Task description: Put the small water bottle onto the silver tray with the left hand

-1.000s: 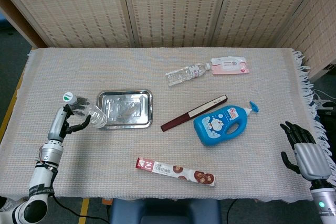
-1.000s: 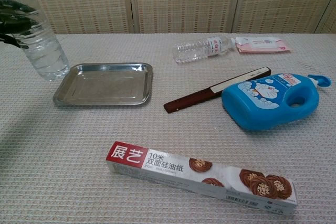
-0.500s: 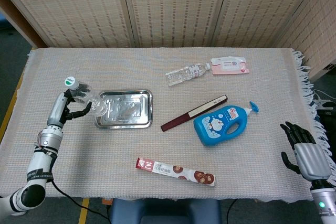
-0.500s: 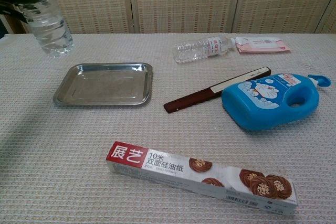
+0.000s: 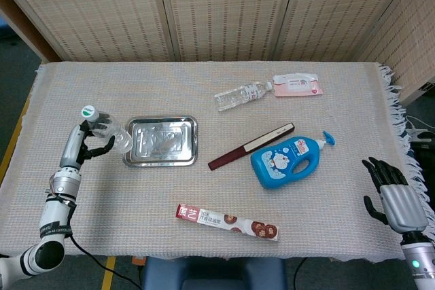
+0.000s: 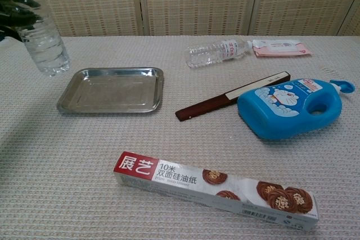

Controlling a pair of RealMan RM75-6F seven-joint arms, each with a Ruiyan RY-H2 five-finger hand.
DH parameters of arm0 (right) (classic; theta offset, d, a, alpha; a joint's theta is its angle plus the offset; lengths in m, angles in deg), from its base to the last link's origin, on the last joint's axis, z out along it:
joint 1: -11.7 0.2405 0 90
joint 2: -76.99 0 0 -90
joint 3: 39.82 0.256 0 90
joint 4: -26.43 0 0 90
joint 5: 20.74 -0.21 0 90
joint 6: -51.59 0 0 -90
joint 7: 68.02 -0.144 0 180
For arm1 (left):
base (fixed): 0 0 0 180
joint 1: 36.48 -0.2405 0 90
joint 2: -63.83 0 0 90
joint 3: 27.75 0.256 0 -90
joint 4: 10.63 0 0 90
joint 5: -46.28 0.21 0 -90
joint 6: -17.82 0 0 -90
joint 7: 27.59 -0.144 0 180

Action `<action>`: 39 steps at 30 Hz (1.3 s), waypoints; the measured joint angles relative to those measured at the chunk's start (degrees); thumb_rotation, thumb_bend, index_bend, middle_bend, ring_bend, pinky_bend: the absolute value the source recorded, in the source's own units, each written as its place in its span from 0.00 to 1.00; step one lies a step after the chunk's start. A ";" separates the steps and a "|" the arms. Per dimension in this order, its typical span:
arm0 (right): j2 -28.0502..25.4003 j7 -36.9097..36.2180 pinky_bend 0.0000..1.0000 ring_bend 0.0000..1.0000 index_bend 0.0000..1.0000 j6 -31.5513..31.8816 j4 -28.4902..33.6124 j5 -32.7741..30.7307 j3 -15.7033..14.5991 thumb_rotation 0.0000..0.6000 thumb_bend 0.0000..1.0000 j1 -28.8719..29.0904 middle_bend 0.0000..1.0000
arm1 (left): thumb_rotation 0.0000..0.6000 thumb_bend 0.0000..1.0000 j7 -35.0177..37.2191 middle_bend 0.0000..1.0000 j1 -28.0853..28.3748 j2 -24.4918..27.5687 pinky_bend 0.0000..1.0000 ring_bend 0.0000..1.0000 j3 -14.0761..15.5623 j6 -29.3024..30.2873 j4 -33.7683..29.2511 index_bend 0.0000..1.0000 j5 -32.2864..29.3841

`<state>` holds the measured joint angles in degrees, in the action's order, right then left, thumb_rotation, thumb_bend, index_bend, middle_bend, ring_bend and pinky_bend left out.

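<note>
My left hand point(image 5: 87, 142) grips the small clear water bottle point(image 5: 109, 131) around its upper part; the green-and-white cap point(image 5: 88, 111) points up and to the left. The bottle is tilted and stays just left of the silver tray point(image 5: 162, 142), not over it. In the chest view the bottle point(image 6: 45, 46) fills the top left corner with dark fingers point(image 6: 16, 10) wrapped round it, beside the far left corner of the tray point(image 6: 112, 91). I cannot tell whether its base touches the cloth. My right hand point(image 5: 393, 193) hangs at the table's right edge, fingers apart, holding nothing.
A second, labelled bottle point(image 5: 241, 94) lies at the back beside a pink wipes pack point(image 5: 298, 85). Right of the tray lie a dark folded fan point(image 5: 251, 146) and a blue detergent bottle point(image 5: 291, 161). A baking-paper box point(image 5: 226, 221) lies near the front edge.
My left hand has moved the bottle slightly beside the tray's left edge and kept it tilted. In the last half second it sank a little and shifted left.
</note>
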<state>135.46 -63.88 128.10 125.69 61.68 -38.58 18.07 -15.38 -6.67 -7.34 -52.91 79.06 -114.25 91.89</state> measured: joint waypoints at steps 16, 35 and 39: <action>0.31 0.58 0.09 0.00 0.00 -0.49 -0.14 -0.53 0.08 1.00 0.25 0.26 0.00 | 1.00 0.42 0.12 0.58 -2.13 -1.55 0.50 0.50 4.20 2.02 0.53 0.46 1.81; 0.23 0.79 0.09 0.00 0.00 -1.37 0.08 -1.23 -0.02 1.00 0.24 0.53 0.00 | 1.00 0.42 -0.18 0.58 2.37 -16.09 0.50 0.50 3.38 2.97 10.56 0.46 3.80; 0.16 0.83 0.09 0.00 0.00 -1.82 0.17 -1.48 -0.02 1.00 0.25 0.74 0.00 | 1.00 0.42 0.35 0.58 3.78 -20.80 0.50 0.50 3.43 2.89 16.49 0.46 4.69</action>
<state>135.63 -63.05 126.27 125.86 60.19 -38.59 18.81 -15.03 -2.89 -28.14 -49.48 81.95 -97.76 96.58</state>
